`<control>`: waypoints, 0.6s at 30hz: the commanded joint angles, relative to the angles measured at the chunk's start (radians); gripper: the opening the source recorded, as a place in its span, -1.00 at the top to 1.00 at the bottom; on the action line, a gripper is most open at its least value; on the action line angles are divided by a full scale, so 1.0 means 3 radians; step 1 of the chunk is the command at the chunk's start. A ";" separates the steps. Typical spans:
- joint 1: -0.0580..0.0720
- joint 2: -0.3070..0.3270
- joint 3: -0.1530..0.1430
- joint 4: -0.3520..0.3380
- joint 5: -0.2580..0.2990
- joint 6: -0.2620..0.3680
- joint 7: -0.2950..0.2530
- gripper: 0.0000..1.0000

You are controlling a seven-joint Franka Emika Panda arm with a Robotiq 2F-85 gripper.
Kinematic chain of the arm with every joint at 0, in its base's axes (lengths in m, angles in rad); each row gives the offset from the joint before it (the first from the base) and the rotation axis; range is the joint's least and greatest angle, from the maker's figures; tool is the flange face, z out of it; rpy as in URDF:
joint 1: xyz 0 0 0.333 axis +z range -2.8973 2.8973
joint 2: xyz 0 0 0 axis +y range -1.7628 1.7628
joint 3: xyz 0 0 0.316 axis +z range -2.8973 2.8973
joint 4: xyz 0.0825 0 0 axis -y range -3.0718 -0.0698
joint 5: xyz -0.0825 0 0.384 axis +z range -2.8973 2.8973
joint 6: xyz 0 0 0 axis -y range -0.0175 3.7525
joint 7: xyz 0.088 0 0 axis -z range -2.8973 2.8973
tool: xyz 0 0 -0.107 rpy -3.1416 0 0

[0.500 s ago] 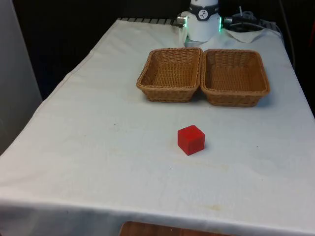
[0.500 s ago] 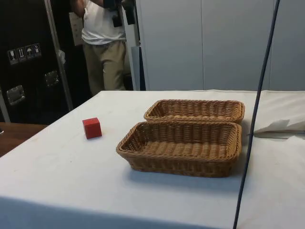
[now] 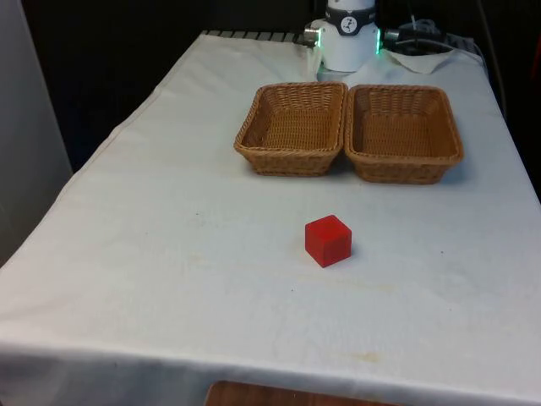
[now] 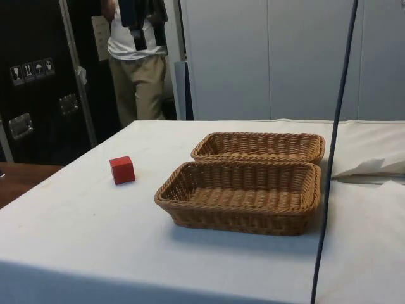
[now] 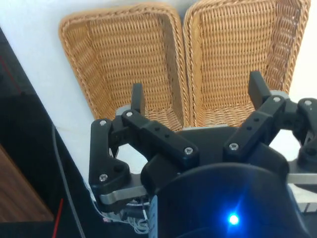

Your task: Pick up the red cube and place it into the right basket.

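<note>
The red cube (image 3: 328, 240) sits on the white cloth in front of the two wicker baskets, nearer the left basket's side; it is also seen in the side view (image 4: 122, 170). The right basket (image 3: 402, 173) and the left basket (image 3: 287, 163) stand side by side, touching, both empty. In the side view the right basket (image 4: 240, 218) is the nearer one and the left basket (image 4: 259, 149) lies behind it. My gripper (image 5: 197, 91) hangs high above both baskets, open, with nothing between its fingers (image 5: 137, 96).
A person (image 4: 136, 63) stands beyond the table's cube end in the side view. A dark cable (image 4: 332, 158) hangs down past the baskets. Crumpled white cloth (image 3: 427, 57) lies beside the robot's base (image 3: 349, 38).
The person behind the table has shifted and the hanging cable has swung slightly left. The cube and baskets have not moved.
</note>
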 commanded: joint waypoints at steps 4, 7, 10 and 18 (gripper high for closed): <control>-0.0027 0.0127 0.0003 0.0023 0.0130 0.0113 0.0013 -1.00; -0.0037 0.0170 0.0003 0.0030 0.0170 0.0147 0.0020 -1.00; -0.0047 0.0257 0.0003 0.0057 0.0227 0.0207 0.0050 -1.00; -0.0040 0.0453 0.0030 0.0203 0.0283 0.0293 0.0157 -1.00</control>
